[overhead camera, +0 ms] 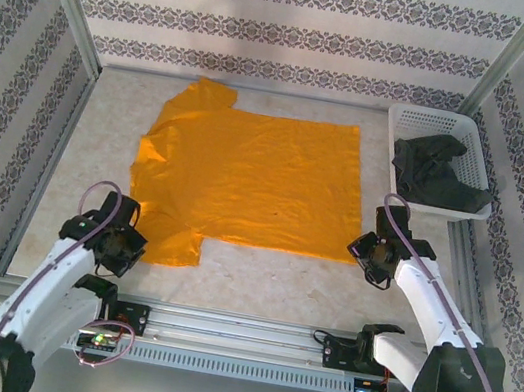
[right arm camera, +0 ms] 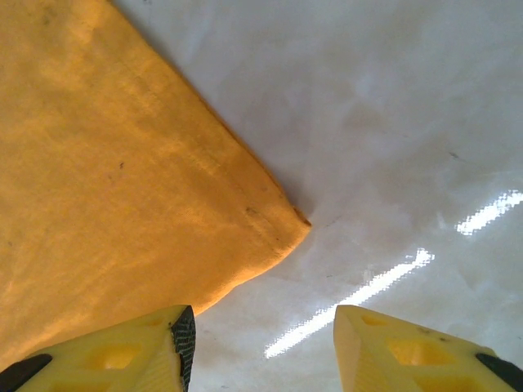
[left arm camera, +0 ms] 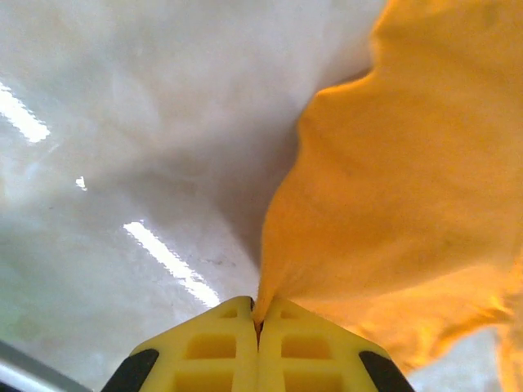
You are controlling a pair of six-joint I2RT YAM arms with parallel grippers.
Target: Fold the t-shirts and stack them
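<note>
The orange-yellow t-shirt (overhead camera: pixel 250 179) lies spread flat on the table, collar to the left. My left gripper (overhead camera: pixel 131 246) is shut on the cloth of its near-left sleeve (left arm camera: pixel 392 204), which rises from between the yellow fingers (left arm camera: pixel 221 343). My right gripper (overhead camera: pixel 370 259) stands open just short of the shirt's near-right hem corner (right arm camera: pixel 286 229); nothing lies between its fingers (right arm camera: pixel 155 347). The dark charcoal t-shirt (overhead camera: pixel 438 174) sits crumpled in the white basket (overhead camera: pixel 420 117) at the back right.
Patterned walls and metal posts close in the table on three sides. A metal rail (overhead camera: pixel 237 339) runs along the near edge between the arm bases. Bare marbled tabletop (overhead camera: pixel 278 275) lies in front of the shirt.
</note>
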